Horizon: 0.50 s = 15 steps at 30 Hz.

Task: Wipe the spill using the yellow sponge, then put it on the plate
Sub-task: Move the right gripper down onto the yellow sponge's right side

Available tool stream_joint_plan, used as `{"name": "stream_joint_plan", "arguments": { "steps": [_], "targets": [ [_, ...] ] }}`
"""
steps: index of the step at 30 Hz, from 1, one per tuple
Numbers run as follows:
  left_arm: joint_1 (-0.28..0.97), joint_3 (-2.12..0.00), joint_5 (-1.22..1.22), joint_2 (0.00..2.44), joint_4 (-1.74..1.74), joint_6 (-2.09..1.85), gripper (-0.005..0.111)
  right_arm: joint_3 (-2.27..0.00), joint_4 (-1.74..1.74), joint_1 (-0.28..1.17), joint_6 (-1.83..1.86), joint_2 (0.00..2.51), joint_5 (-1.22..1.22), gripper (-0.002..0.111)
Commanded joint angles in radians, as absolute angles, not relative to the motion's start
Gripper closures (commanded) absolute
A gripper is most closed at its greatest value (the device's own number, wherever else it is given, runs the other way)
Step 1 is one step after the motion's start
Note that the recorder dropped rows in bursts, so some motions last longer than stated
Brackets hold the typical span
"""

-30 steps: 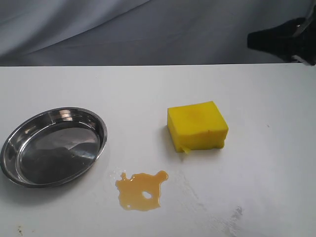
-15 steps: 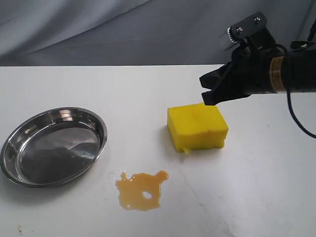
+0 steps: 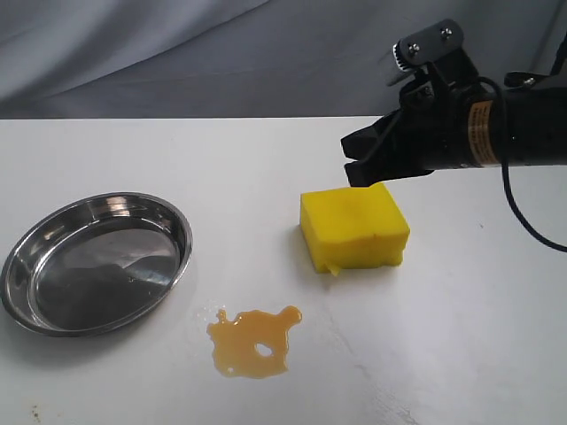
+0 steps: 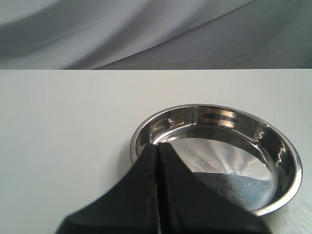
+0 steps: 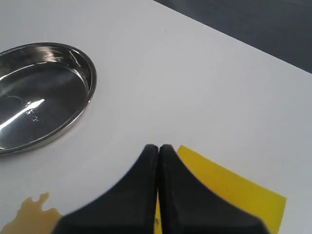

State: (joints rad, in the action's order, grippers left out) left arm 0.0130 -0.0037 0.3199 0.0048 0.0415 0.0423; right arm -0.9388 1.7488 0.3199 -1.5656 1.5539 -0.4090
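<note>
Nearest us, at the lower centre of the exterior view, the spill (image 3: 254,342) lay on the white table (image 3: 106,150), with the plate (image 3: 182,232) at the left and the yellow sponge (image 3: 354,226) right of centre, apart from both. Over the sponge's far edge, toward the upper right, the right gripper (image 3: 353,159) had its fingers pressed together, empty. In its wrist view the left gripper (image 4: 157,148) was likewise closed on nothing.

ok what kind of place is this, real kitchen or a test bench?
Most likely a staged lab bench, not a kitchen: plain white table, grey cloth backdrop, and only the plate, yellow sponge and spill laid out under a robot arm.
</note>
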Motion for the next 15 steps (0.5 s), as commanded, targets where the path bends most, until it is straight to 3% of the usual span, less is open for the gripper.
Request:
{"name": "stream_joint_plan", "arguments": {
  "steps": [1,5,8,11,13,15],
  "targets": [
    [0.010,0.000,0.310,0.000,0.040,0.044,0.107,-0.945,1.744,0.320,-1.548,1.552,-0.404,0.108],
    [0.010,0.000,0.310,0.000,0.040,0.044,0.107,-0.930,1.744,0.320,-1.546,1.554,-0.272,0.107],
    [0.010,0.000,0.310,0.000,0.040,0.044,0.107,-0.894,1.744,0.320,-1.546,1.554,-0.157,0.097],
    [0.010,0.000,0.310,0.000,0.040,0.044,0.107,-0.881,1.744,0.320,-1.546,1.554,-0.107,0.078],
    [0.010,0.000,0.310,0.000,0.040,0.044,0.107,-0.881,1.744,0.320,-1.546,1.554,-0.107,0.060],
    [0.010,0.000,0.310,0.000,0.040,0.044,0.107,-0.881,1.744,0.320,-1.546,1.561,-0.105,0.035]
  ]
}}
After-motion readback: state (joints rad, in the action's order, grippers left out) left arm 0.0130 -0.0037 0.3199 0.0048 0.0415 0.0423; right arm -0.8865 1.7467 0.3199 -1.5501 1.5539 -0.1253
